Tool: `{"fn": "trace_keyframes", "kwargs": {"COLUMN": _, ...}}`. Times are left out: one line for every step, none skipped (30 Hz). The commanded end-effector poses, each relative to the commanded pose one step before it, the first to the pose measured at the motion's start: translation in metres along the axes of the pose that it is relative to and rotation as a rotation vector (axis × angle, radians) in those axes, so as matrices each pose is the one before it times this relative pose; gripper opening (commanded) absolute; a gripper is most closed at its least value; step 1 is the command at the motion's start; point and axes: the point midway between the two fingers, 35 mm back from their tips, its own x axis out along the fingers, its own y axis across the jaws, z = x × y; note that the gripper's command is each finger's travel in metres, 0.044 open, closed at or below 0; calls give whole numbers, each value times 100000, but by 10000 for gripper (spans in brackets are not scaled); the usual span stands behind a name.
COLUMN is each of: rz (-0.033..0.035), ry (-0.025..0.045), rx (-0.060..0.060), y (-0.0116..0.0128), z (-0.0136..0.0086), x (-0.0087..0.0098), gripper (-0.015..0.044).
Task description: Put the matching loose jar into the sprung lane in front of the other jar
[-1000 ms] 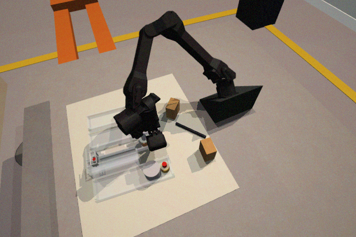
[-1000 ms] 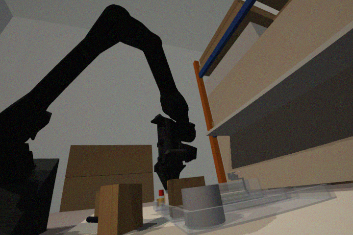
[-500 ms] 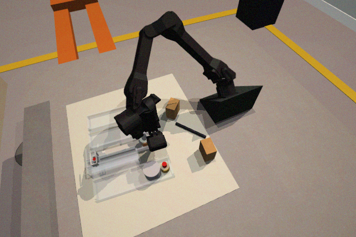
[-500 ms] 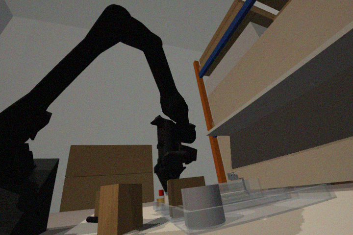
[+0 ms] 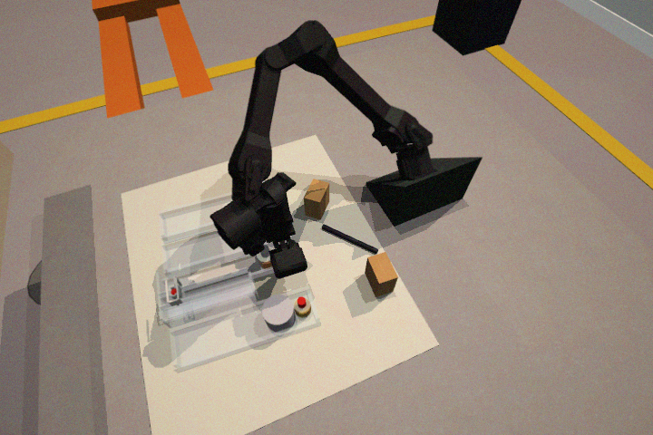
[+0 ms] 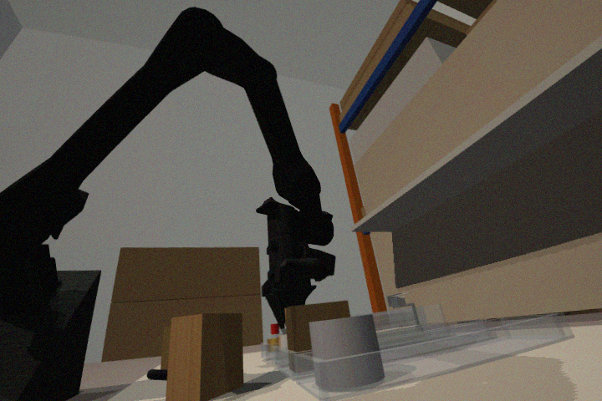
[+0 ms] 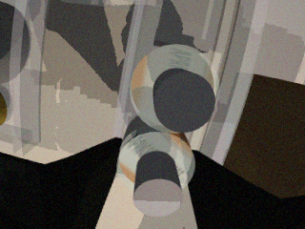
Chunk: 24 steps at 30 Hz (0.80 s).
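The held jar (image 7: 157, 167), clear glass with a grey lid and orange-brown contents, is between the fingers of my gripper (image 7: 154, 152) (image 6: 283, 326), which is shut on it. A similar jar (image 7: 143, 93) stands just beyond it, between clear walls, and overlaps it in the wrist view; whether they touch is unclear. The clear sprung lane (image 5: 204, 300) runs back from below my gripper. A red-marked part (image 5: 173, 291) sits at its rear end. The pusher plate and front stop cannot be made out, nor whether the held jar stands on the lane floor.
Beside the lane, a grey cylinder (image 5: 278, 314) (image 6: 346, 352) and a red-capped jar (image 5: 301, 306) (image 6: 274, 328) stand in a clear tray. A brown block (image 7: 264, 138) (image 6: 317, 326) stands on the other side. Wooden blocks (image 5: 381, 274) (image 5: 316, 199) and a black rod (image 5: 349, 238) lie toward the arm base.
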Motion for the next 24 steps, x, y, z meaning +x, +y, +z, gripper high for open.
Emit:
{"fn": "trace_keyframes", "kwargs": {"rz": -811, "ry": -1144, "rx": 941, "y": -230, "z": 236, "x": 19, "gripper": 0}}
{"fn": "trace_keyframes", "kwargs": {"rz": 0, "ry": 1, "rx": -1, "y": 0, "z": -17, "x": 0, "gripper": 0}}
{"fn": "trace_keyframes", "kwargs": {"rz": 0, "ry": 1, "rx": -1, "y": 0, "z": -17, "x": 0, "gripper": 0}}
{"fn": "trace_keyframes", "kwargs": {"rz": 0, "ry": 1, "rx": -1, "y": 0, "z": -17, "x": 0, "gripper": 0}}
{"fn": "trace_keyframes", "kwargs": {"rz": 0, "ry": 1, "rx": -1, "y": 0, "z": -17, "x": 0, "gripper": 0}}
{"fn": "trace_keyframes", "kwargs": {"rz": 0, "ry": 1, "rx": -1, "y": 0, "z": -17, "x": 0, "gripper": 0}}
{"fn": "trace_keyframes", "kwargs": {"rz": 0, "ry": 1, "rx": -1, "y": 0, "z": -17, "x": 0, "gripper": 0}}
{"fn": "trace_keyframes", "kwargs": {"rz": 0, "ry": 1, "rx": -1, "y": 0, "z": -17, "x": 0, "gripper": 0}}
{"fn": "trace_keyframes", "kwargs": {"rz": 0, "ry": 1, "rx": -1, "y": 0, "z": -17, "x": 0, "gripper": 0}}
{"fn": "trace_keyframes", "kwargs": {"rz": 0, "ry": 1, "rx": -1, "y": 0, "z": -17, "x": 0, "gripper": 0}}
{"fn": "trace_keyframes", "kwargs": {"rz": 0, "ry": 1, "rx": -1, "y": 0, "z": -17, "x": 0, "gripper": 0}}
{"fn": "trace_keyframes", "kwargs": {"rz": 0, "ry": 1, "rx": -1, "y": 0, "z": -17, "x": 0, "gripper": 0}}
{"fn": "trace_keyframes", "kwargs": {"rz": 0, "ry": 1, "rx": -1, "y": 0, "z": -17, "x": 0, "gripper": 0}}
{"fn": "trace_keyframes", "kwargs": {"rz": 0, "ry": 1, "rx": -1, "y": 0, "z": -17, "x": 0, "gripper": 0}}
{"fn": "trace_keyframes", "kwargs": {"rz": 0, "ry": 1, "rx": -1, "y": 0, "z": -17, "x": 0, "gripper": 0}}
{"fn": "trace_keyframes", "kwargs": {"rz": 0, "ry": 1, "rx": -1, "y": 0, "z": -17, "x": 0, "gripper": 0}}
{"fn": "trace_keyframes", "kwargs": {"rz": 0, "ry": 1, "rx": -1, "y": 0, "z": -17, "x": 0, "gripper": 0}}
{"fn": "trace_keyframes", "kwargs": {"rz": 0, "ry": 1, "rx": -1, "y": 0, "z": -17, "x": 0, "gripper": 0}}
{"fn": "trace_keyframes", "kwargs": {"rz": 0, "ry": 1, "rx": -1, "y": 0, "z": -17, "x": 0, "gripper": 0}}
{"fn": "trace_keyframes", "kwargs": {"rz": 0, "ry": 1, "rx": -1, "y": 0, "z": -17, "x": 0, "gripper": 0}}
{"fn": "trace_keyframes", "kwargs": {"rz": 0, "ry": 1, "rx": -1, "y": 0, "z": -17, "x": 0, "gripper": 0}}
{"fn": "trace_keyframes", "kwargs": {"rz": 0, "ry": 1, "rx": -1, "y": 0, "z": -17, "x": 0, "gripper": 0}}
{"fn": "trace_keyframes", "kwargs": {"rz": 0, "ry": 1, "rx": -1, "y": 0, "z": -17, "x": 0, "gripper": 0}}
{"fn": "trace_keyframes", "kwargs": {"rz": 0, "ry": 1, "rx": -1, "y": 0, "z": -17, "x": 0, "gripper": 0}}
